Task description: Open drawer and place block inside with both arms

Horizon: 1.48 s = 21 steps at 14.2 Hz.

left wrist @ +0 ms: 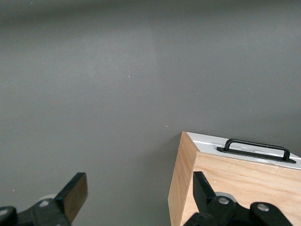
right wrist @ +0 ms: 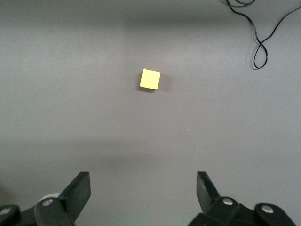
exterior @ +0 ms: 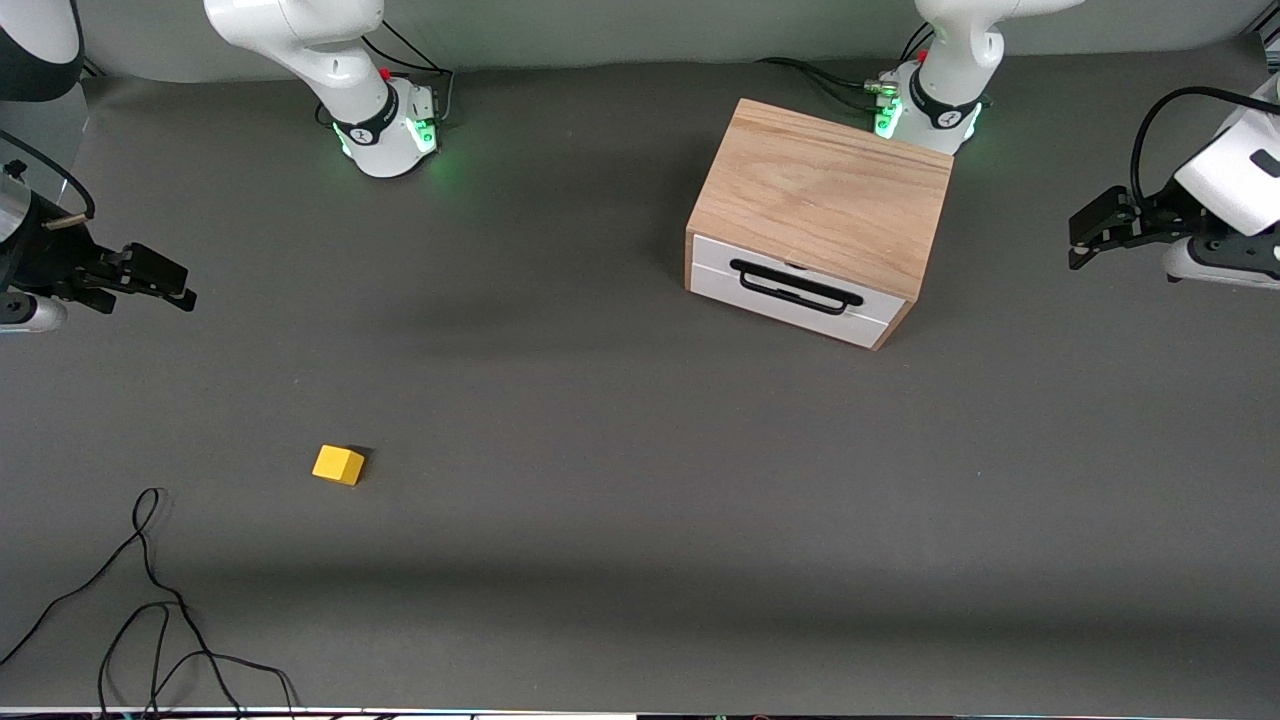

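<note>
The light oak box [exterior: 825, 190] stands near the left arm's base. Its white drawer [exterior: 790, 290] with a black bar handle [exterior: 795, 287] is shut and faces the front camera. In the left wrist view the box [left wrist: 235, 188] and its handle [left wrist: 256, 148] show. The yellow block [exterior: 338, 465] lies on the mat toward the right arm's end, nearer the front camera; it also shows in the right wrist view [right wrist: 150, 79]. My left gripper [exterior: 1080, 240] is open and empty, in the air beside the box. My right gripper [exterior: 180, 288] is open and empty, over the mat at the right arm's end.
A dark grey mat [exterior: 600, 450] covers the table. A loose black cable [exterior: 150, 610] lies at the mat's near corner at the right arm's end, also in the right wrist view [right wrist: 263, 42]. The arm bases [exterior: 385, 130] stand along the table's edge farthest from the front camera.
</note>
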Available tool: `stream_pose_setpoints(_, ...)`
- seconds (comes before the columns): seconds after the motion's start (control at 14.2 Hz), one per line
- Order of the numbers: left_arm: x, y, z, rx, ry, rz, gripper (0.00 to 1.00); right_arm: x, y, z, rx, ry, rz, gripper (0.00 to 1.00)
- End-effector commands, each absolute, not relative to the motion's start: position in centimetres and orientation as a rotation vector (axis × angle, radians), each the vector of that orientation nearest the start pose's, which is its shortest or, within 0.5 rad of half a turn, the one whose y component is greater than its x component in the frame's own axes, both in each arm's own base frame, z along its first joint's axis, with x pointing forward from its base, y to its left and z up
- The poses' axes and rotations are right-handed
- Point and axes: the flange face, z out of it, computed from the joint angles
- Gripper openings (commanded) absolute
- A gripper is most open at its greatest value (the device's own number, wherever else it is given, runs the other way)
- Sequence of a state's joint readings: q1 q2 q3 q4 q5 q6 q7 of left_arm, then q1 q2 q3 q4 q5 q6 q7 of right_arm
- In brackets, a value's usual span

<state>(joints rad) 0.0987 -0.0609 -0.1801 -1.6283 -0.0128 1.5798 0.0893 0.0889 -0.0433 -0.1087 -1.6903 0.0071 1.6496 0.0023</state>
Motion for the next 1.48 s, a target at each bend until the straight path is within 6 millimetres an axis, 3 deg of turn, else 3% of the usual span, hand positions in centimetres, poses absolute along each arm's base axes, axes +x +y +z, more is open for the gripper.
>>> stream_pose_setpoints(0.0,52.9,-4.7,63.6,-3.113,0.296,-0.02,1.0,54.9,-1.0,60.1,-3.131,0.07,-0.012,1.0)
stream_pose_setpoints(0.07,52.7,-5.6,63.6,-3.108,0.322,-0.018,1.0,54.9,-1.1,60.1,-3.129,0.078,-0.009,1.0)
stream_pose_setpoints(0.28,53.0,-3.9,63.5,-3.119,0.3,-0.014,1.0,54.9,-1.2,60.2,-3.129,0.073,-0.012,1.0)
stream_pose_setpoints(0.42,52.9,-3.9,63.4,-3.119,0.302,-0.009,1.0,55.4,-1.3,59.8,-3.13,0.073,-0.04,1.0)
stream_pose_setpoints(1.41,52.8,-5.1,63.4,-3.113,0.333,-0.009,1.0,58.7,-1.3,54.8,-3.147,0.046,-0.015,1.0)
